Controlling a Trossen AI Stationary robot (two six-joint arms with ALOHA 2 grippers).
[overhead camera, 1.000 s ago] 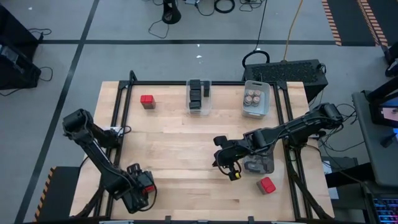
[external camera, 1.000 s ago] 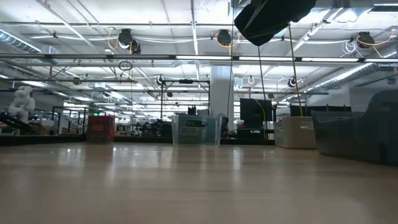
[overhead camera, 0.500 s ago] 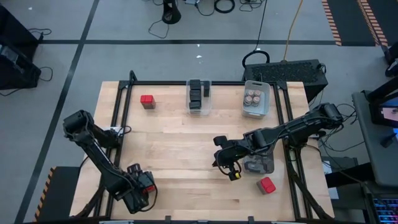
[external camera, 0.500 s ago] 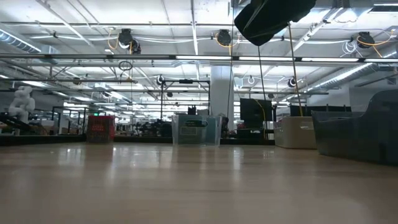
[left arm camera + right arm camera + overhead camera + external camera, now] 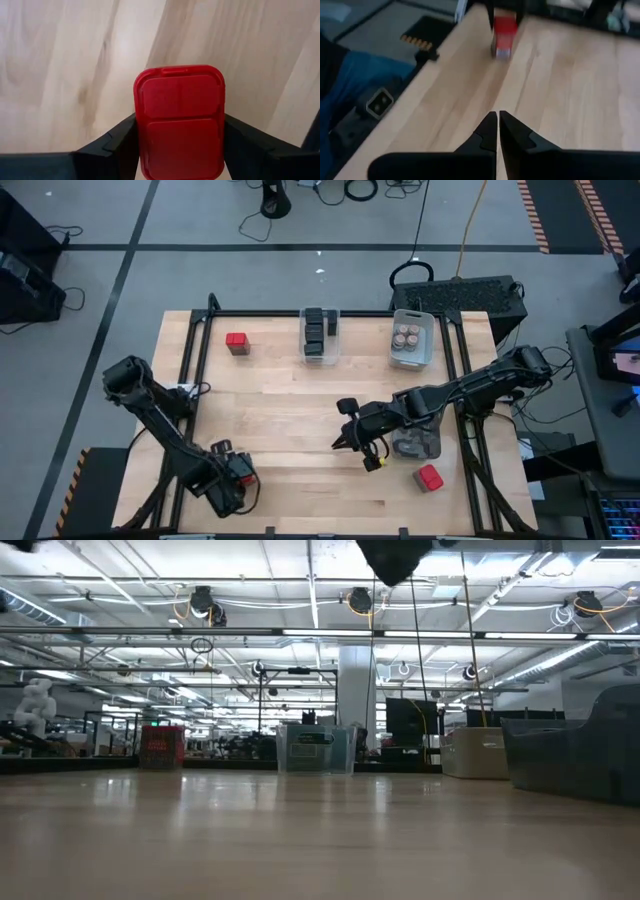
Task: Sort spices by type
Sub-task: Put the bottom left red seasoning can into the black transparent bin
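High view, room: we see the table [image 5: 300,430] mostly bare wood through its middle; a black rail frame runs along its 12, 3 and 9 o'clock edges.
High view, far edge: a red tin [image 5: 236,342] stands alone toward 11 o'clock; a clear bin [image 5: 306,350] of dark tins [image 5: 316,330] sits at 12; a white bin [image 5: 425,352] of jars [image 5: 408,336] sits toward 1 o'clock.
High view, near edge: a second red tin [image 5: 430,477] lies toward 5 o'clock, just beside a dark bin [image 5: 418,446].
High view, left gripper [image 5: 238,470]: low at 7 o'clock, near the table's front edge, with a held tin [image 5: 240,467], also red, between its fingers.
High view, right gripper [image 5: 341,443]: over open wood just right of centre, pointing toward 9 o'clock, nothing in it.
Low view: we see bare tabletop [image 5: 320,840] running to the far edge, where the red tin [image 5: 161,747], clear bin [image 5: 314,749] and white bin [image 5: 478,752] stand; the dark bin [image 5: 575,745] sits at 3 o'clock, and a dark arm part hangs at 12.
Left wrist view: the held tin [image 5: 180,122] fills the gap, and both fingers [image 5: 117,142] press its sides, jaws part-way closed on it.
Right wrist view: the right gripper [image 5: 497,120] has its tips together, closed on nothing; beyond it the held tin [image 5: 504,30] sits near the table edge.
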